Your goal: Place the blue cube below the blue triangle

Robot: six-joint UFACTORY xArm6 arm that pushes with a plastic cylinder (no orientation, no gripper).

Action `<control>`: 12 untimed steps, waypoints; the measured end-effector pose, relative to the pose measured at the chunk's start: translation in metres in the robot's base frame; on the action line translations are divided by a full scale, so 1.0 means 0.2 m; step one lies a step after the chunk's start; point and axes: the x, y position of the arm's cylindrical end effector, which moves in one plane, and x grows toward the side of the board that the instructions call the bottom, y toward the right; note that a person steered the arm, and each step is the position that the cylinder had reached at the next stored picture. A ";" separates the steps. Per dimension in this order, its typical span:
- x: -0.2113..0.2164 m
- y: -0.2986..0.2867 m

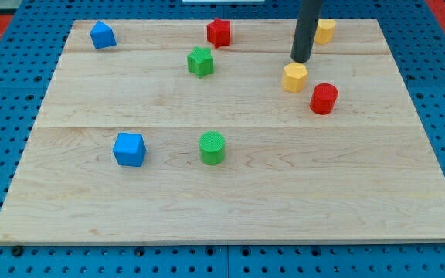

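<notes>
The blue cube [129, 149] sits on the wooden board at the view's lower left. The blue triangle [103, 35] lies near the board's top left corner, well above the cube and slightly to its left. My tip [300, 59] is at the view's upper right, far from both blue blocks. It stands just above the yellow hexagon [295, 77], close to it or touching it; I cannot tell which.
A red star-like block [219, 32] and a green star [200, 62] lie at top centre. A green cylinder [212, 147] sits right of the blue cube. A red cylinder [324, 99] and a yellow block [325, 31] lie near the tip. The board [230, 208] rests on a blue pegboard.
</notes>
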 end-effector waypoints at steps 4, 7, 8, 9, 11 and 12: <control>0.92 -1.07; 0.80 -1.46; 0.62 -1.58; 0.61 -1.67; 0.60 -1.61; 0.60 -1.49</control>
